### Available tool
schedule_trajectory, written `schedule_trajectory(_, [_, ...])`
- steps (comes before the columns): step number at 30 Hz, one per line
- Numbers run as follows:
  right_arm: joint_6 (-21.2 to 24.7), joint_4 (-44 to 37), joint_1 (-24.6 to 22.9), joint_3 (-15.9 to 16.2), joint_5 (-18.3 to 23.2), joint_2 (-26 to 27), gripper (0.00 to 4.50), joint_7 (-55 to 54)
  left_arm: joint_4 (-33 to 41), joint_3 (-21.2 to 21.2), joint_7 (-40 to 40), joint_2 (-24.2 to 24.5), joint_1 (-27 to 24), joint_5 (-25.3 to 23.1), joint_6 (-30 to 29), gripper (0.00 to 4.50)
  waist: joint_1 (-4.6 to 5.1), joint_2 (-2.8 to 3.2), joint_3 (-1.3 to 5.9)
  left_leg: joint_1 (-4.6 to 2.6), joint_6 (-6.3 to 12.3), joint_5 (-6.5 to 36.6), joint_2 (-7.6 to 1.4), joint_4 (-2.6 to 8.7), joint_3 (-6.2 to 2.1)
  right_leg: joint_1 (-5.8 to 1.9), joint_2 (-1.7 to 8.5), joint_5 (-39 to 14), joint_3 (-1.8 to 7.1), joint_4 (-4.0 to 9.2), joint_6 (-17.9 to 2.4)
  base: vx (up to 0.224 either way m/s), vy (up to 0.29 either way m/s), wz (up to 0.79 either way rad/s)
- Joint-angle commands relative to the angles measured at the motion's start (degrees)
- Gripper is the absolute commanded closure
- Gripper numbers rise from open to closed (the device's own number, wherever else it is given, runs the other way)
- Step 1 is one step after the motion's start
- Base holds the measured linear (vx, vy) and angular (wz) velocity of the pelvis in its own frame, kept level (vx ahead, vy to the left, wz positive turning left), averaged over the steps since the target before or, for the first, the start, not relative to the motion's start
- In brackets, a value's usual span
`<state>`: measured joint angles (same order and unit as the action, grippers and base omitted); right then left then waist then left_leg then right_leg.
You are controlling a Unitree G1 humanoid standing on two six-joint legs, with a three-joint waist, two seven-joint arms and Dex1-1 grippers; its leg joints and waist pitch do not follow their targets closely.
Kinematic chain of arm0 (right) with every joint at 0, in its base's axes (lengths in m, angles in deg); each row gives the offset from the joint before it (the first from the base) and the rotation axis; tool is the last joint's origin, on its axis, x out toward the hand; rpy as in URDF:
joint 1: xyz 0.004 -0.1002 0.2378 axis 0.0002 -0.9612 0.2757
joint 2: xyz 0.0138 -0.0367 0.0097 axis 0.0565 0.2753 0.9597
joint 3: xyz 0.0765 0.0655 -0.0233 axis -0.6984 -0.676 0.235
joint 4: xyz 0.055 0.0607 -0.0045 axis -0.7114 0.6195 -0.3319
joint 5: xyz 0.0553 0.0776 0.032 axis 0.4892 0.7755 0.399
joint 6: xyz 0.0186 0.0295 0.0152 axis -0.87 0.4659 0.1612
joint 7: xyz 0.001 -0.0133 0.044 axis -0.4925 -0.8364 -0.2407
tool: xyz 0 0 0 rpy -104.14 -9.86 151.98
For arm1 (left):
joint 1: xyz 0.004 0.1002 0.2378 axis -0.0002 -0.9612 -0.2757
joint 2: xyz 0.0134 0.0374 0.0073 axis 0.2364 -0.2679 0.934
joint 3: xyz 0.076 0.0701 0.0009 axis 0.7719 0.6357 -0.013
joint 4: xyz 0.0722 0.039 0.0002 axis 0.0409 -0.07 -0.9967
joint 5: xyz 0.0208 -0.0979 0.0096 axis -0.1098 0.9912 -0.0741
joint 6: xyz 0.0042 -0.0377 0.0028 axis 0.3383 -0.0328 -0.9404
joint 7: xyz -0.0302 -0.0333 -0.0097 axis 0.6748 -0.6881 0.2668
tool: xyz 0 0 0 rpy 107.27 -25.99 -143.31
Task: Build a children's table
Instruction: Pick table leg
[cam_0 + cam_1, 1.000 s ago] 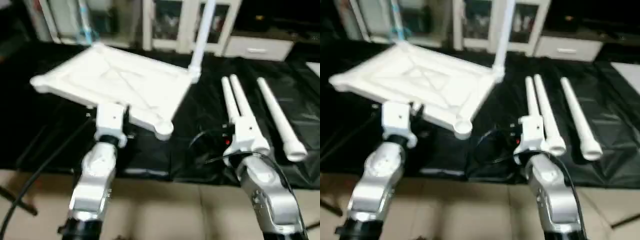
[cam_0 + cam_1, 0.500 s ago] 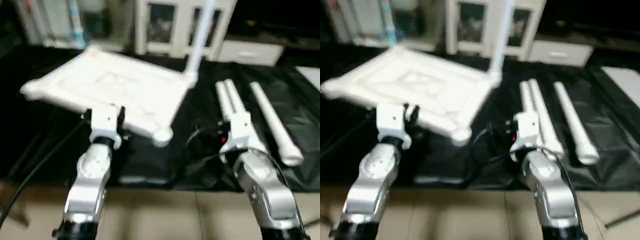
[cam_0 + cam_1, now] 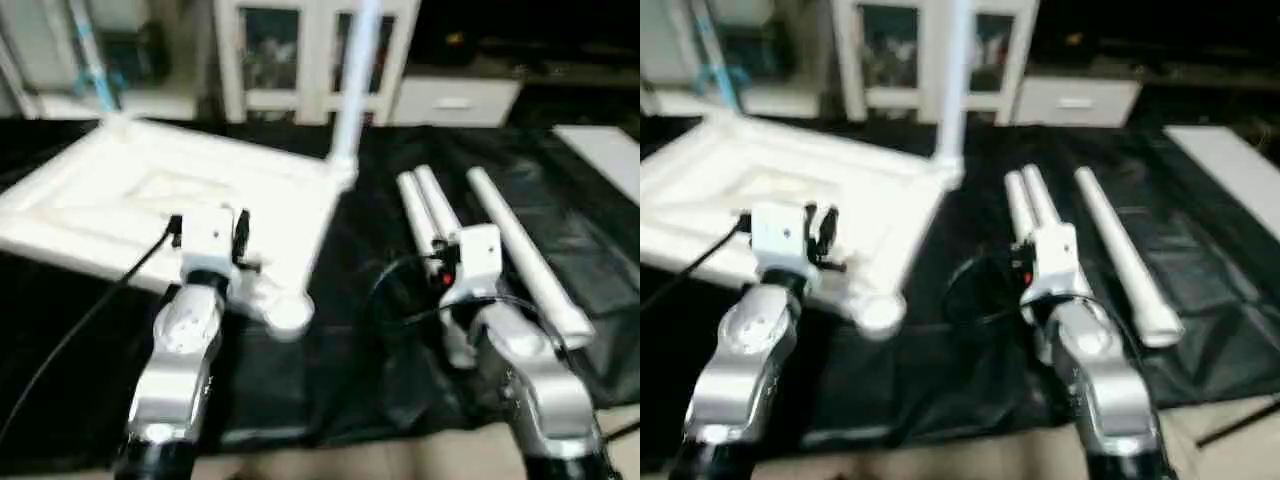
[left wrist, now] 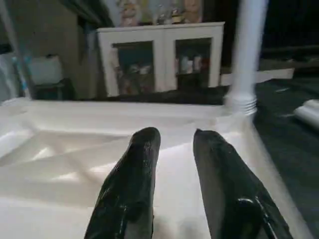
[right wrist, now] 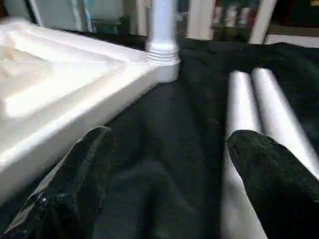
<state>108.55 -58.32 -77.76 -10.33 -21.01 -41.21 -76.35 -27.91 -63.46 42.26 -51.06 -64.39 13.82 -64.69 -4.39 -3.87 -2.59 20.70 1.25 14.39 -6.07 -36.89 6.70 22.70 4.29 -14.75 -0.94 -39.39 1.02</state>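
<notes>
The white table top [image 3: 170, 205] lies with its ribbed underside up on the black-covered worktop [image 3: 380, 330], toward the robot's left. One leg [image 3: 352, 80] already stands upright in the far right corner socket, while the near right corner socket [image 3: 288, 313] is empty. Three loose legs lie on the worktop to the right of the top: two legs [image 3: 425, 215] touching side by side, and a third leg [image 3: 520, 255] a little apart on their right. The left tool [image 4: 174, 144] hovers just above the near edge of the table top, its two black fingers [image 4: 134, 169] apart with a narrow gap and nothing between them. The right tool [image 5: 169, 149] hangs low over the worktop between the table top and the pair of legs, its fingers [image 5: 264, 164] spread wide and released, one of them above the nearer leg of the pair. Beyond the worktop stands a white cabinet [image 4: 159, 55] with glass doors.
</notes>
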Motion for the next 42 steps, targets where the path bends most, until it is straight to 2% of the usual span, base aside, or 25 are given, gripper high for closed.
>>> schedule_trajectory(1, [3.2,0.5,0.8,0.1,-2.2,-1.2,0.56,-0.5,0.1,1.0,0.0,0.5,0.4,-0.3,-0.6,3.06,-2.41,-1.17,3.35,3.04,5.84,-1.7,-1.65,0.10,-1.40,-7.18,9.66,-1.6,7.06,8.57,1.4,0.068,-0.104,-0.06])
schedule_trajectory(2, [5.2,1.0,1.5,0.8,-3.8,-2.6,0.56,-0.9,-0.2,1.3,1.1,1.0,0.3,0.0,-0.7,3.06,-2.42,-0.57,3.60,2.45,1.02,-10.5,-2.71,3.17,-1.79,-6.11,6.07,11.6,4.24,6.02,1.3,0.050,-0.062,-0.14])
schedule_trajectory(3, [7.6,0.8,1.9,0.5,-2.1,-3.1,0.56,0.6,-0.1,1.5,2.5,1.4,0.1,0.7,-0.5,3.06,-1.17,0.01,3.55,2.20,-0.76,-17.1,-2.85,4.05,-1.63,-5.22,3.12,26.6,2.39,4.49,0.1,0.050,-0.062,-0.14])
schedule_trajectory(4, [9.4,0.6,2.2,0.2,-0.7,-3.4,0.56,1.7,-0.1,1.6,3.5,1.7,-0.1,1.2,-0.3,3.06,-1.23,0.71,3.82,1.46,-1.20,-17.9,-3.30,3.90,-1.67,-4.67,2.75,30.7,2.11,4.31,-0.5,0.000,0.000,0.00])
schedule_trajectory(5, [9.7,0.6,2.3,0.2,-0.4,-3.5,0.40,1.9,-0.1,1.7,3.7,1.7,-0.1,1.3,-0.3,3.05,-0.72,1.00,3.95,0.85,-2.63,-16.2,-4.07,4.11,-1.73,-4.52,2.44,30.7,1.64,4.27,-3.5,0.000,0.000,0.00])
schedule_trajectory(6, [12.3,0.7,3.1,-1.4,0.6,-3.6,0.40,1.2,0.3,2.0,5.7,2.2,-0.4,2.3,0.0,3.05,-0.81,1.43,3.71,0.07,-3.80,-11.3,-5.00,4.67,-1.82,-4.25,2.69,24.4,1.51,5.09,-7.2,0.000,0.000,0.00])
schedule_trajectory(7, [14.5,1.1,4.1,-2.7,0.3,-3.9,0.27,-0.5,0.9,2.5,7.7,2.7,-0.7,3.4,0.1,3.04,-0.67,1.56,3.52,-0.21,-4.28,-8.6,-5.37,5.10,-1.84,-4.06,2.68,20.5,1.37,5.38,-9.1,0.000,0.000,0.00])
schedule_trajectory(8, [16.0,1.4,4.7,-3.6,0.2,-4.1,0.27,-1.6,1.3,2.8,9.2,3.0,-1.0,4.1,0.2,3.04,-0.49,1.71,3.07,-0.53,-5.39,-2.7,-5.94,5.79,-1.71,-3.85,2.91,12.6,1.22,6.01,-11.6,-0.050,0.041,0.06])
schedule_trajectory(9, [17.2,1.8,5.5,-4.2,-0.4,-4.7,0.05,-2.6,1.7,3.6,11.5,3.7,-1.2,5.0,0.3,3.04,-0.40,1.80,2.80,-0.66,-5.70,0.6,-6.15,6.10,-1.58,-3.73,3.07,8.8,1.22,6.33,-12.3,-0.050,0.041,0.06])
schedule_trajectory(10, [18.3,2.5,6.4,-4.3,-0.7,-5.6,0.05,-2.8,2.4,4.8,14.6,4.6,-1.2,6.2,0.1,3.04,-0.51,1.77,2.48,-1.19,-6.31,6.2,-6.36,6.43,-1.13,-3.29,3.29,1.8,1.24,7.01,-12.8,-0.067,0.031,0.11])
schedule_trajectory(11, [18.6,2.7,6.6,-4.4,-0.7,-5.8,0.01,-2.7,2.6,5.1,15.5,4.9,-1.3,6.6,0.0,3.04,-0.56,1.69,2.21,-1.36,-6.62,8.7,-6.38,6.65,-0.82,-2.98,3.31,-1.6,1.27,7.34,-12.5,-0.069,0.020,0.13])
schedule_trajectory(12, [20.5,3.3,7.8,-4.3,-0.8,-6.8,0.01,-2.0,3.9,6.5,19.9,6.3,-1.4,8.9,-0.8,3.04,-0.58,1.82,1.72,-1.68,-7.71,15.9,-6.46,7.11,-0.14,-2.30,3.70,-11.6,1.37,8.19,-10.9,-0.069,0.020,0.13])
schedule_trajectory(14, [22.6,3.8,8.9,-3.8,-1.0,-7.7,0.01,-0.8,5.3,8.0,24.3,8.2,-1.2,11.2,-2.4,3.04,-0.69,1.70,1.66,-1.81,-8.63,18.7,-6.57,7.26,0.13,-1.87,3.99,-16.8,1.43,8.61,-8.9,-0.031,0.010,0.04])
schedule_trajectory(17, [24.7,4.6,10.3,-2.9,-1.2,-8.8,0.01,0.5,7.3,9.7,29.9,11.2,-1.1,13.7,-4.6,3.04,-0.71,1.52,1.85,-1.08,-8.73,17.0,-6.48,7.41,0.29,-1.96,4.27,-17.5,1.51,8.65,-7.1,0.000,0.000,0.00])
schedule_trajectory(19, [26.5,5.3,11.4,-1.7,-0.2,-9.8,0.01,2.1,9.2,10.8,33.9,14.0,-1.0,14.8,-6.5,3.04,-0.54,1.54,1.97,-0.58,-8.47,14.7,-6.53,7.45,0.34,-2.29,4.28,-15.2,1.51,8.45,-7.2,0.000,0.000,0.00])
schedule_trajectory(20, [27.3,5.6,11.8,-1.1,0.3,-10.3,0.01,2.8,10.2,11.5,36.0,15.5,-1.0,15.5,-7.6,3.04,-0.68,1.57,2.26,-0.61,-8.18,12.6,-6.47,7.29,0.42,-2.35,4.28,-13.2,1.47,8.16,-7.5,0.000,0.000,0.00])
schedule_trajectory(21, [29.7,6.6,12.6,0.8,-0.3,-11.5,0.01,3.1,11.6,12.4,38.4,17.5,-1.0,16.1,-9.3,3.04,-0.66,1.49,2.42,-0.53,-7.98,10.2,-6.39,7.12,0.50,-2.43,4.07,-10.6,1.36,7.70,-8.2,0.000,0.000,0.00])
schedule_trajectory(23, [32.5,8.1,13.7,2.5,-0.9,-12.5,0.01,3.3,13.6,13.7,41.3,20.1,-0.9,17.0,-11.7,3.04,-0.63,1.70,2.33,-0.53,-8.07,9.1,-6.38,7.06,0.88,-2.29,3.87,-8.5,1.42,7.57,-9.0,0.000,0.000,0.00])
schedule_trajectory(26, [35.1,10.4,15.0,1.5,-0.7,-11.4,0.01,3.6,16.0,15.2,43.2,22.3,-0.2,18.0,-14.2,3.04,-0.82,1.43,2.53,-0.40,-7.77,6.4,-6.37,6.82,1.23,-2.52,3.95,-5.4,1.49,7.33,-10.3,0.000,0.000,0.00])
schedule_trajectory(29, [37.1,11.4,15.4,-0.2,1.0,-10.2,0.01,4.2,17.2,15.8,43.4,22.9,0.2,18.1,-15.6,3.04,-0.79,1.50,2.54,-0.38,-7.66,4.6,-6.47,6.85,1.35,-2.76,3.76,-2.7,1.42,7.10,-11.2,0.000,0.000,0.00])
schedule_trajectory(35, [38.5,12.3,15.6,-2.0,3.6,-9.2,0.01,4.8,18.3,16.7,44.3,24.3,0.8,17.6,-16.3,3.04,-0.94,1.73,2.44,-0.70,-8.27,6.4,-6.61,7.02,1.42,-2.56,3.77,-5.2,1.40,7.32,-10.9,0.000,0.000,0.00])
schedule_trajectory(36, [38.5,12.6,15.7,-2.0,3.5,-9.3,0.28,5.0,18.6,16.9,44.7,24.7,1.0,17.6,-16.7,3.04,-0.94,1.75,2.41,-0.67,-8.82,7.2,-6.63,7.10,1.45,-2.57,3.79,-6.2,1.41,7.37,-10.7,0.000,0.000,0.00])
schedule_trajectory(39, [38.8,14.1,15.8,-2.4,3.3,-9.2,0.38,5.3,19.1,17.3,44.7,24.6,1.6,17.7,-17.1,3.04,-0.92,1.76,2.41,-0.69,-9.17,7.3,-6.63,7.10,1.57,-2.53,3.79,-6.5,1.43,7.42,-10.6,0.000,0.000,0.00])
schedule_trajectory(41, [38.8,14.8,15.7,-2.2,2.8,-9.4,0.61,5.5,19.3,17.6,44.6,24.4,1.8,17.6,-17.3,3.04,-0.95,1.72,2.48,-0.68,-9.19,6.9,-6.65,7.07,1.68,-2.57,3.81,-6.3,1.42,7.41,-10.5,0.000,0.000,0.00])
schedule_trajectory(42, [39.1,15.0,15.6,-2.1,2.9,-9.5,0.79,5.6,19.4,17.9,44.3,24.2,2.0,17.5,-17.5,3.04,-0.93,1.51,2.53,-0.69,-9.15,6.3,-6.69,6.99,1.83,-2.57,3.77,-5.6,1.43,7.36,-10.6,0.000,0.000,0.00])
